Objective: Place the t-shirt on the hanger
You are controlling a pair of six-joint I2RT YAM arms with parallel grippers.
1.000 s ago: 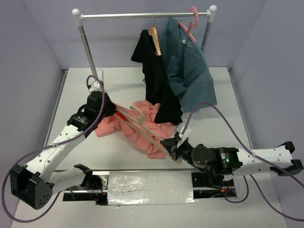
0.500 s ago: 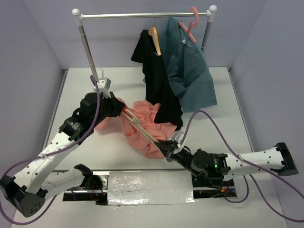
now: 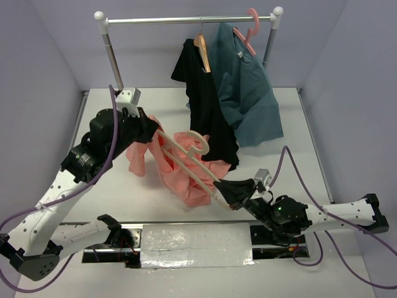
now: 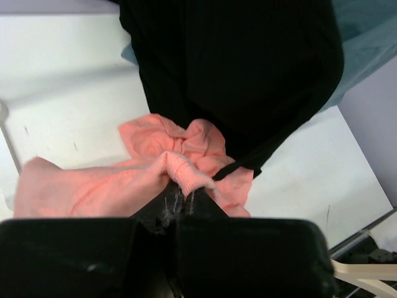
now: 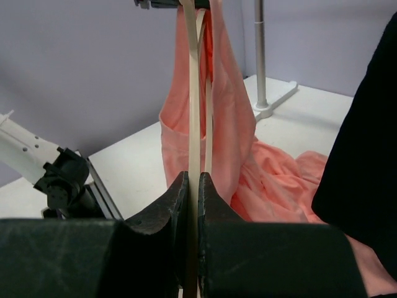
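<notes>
**Top view.** The hanger (image 3: pixel 183 159) is held off the bench (image 3: pixel 291 155), slanting from the left pincer (image 3: pixel 147 131) at its far end down to the right pincer (image 3: pixel 220 189) at its near end. Its hook curves toward the black shirt (image 3: pixel 208 118). The t-shirt (image 3: pixel 170 177) hangs bunched about the hanger's bars. One fold drops below the left pincer, and the rest trails onto the bench beside the black shirt's hem. Behind, a rack (image 3: pixel 186 20) carries the black shirt on a brown hanger (image 3: pixel 201 49) and a teal shirt (image 3: pixel 248 99) on a pink hanger (image 3: pixel 248 34).

**Left wrist view.** The left pincer (image 4: pixel 183 195) is closed, with a ribbed edge of the t-shirt (image 4: pixel 87 189) pinched between its fingers. Whether the hanger's end is also caught there cannot be told. Beyond the pinch, more of the t-shirt lies crumpled on the bench (image 4: pixel 62 93), touching the hanging black shirt (image 4: pixel 236 74). The teal shirt (image 4: pixel 366 31) shows at the upper right.

**Right wrist view.** The right pincer (image 5: pixel 193 177) is clamped on the hanger (image 5: pixel 193 93), whose two thin pale bars run straight up from between the fingers to the other pincer at the top edge. The t-shirt (image 5: pixel 231 118) drapes from the bars' upper part, mostly to their right, and spreads onto the bench (image 5: pixel 136 155) below. The black shirt (image 5: pixel 366 155) fills the right edge, and a rack post (image 5: pixel 259 49) stands behind.
</notes>
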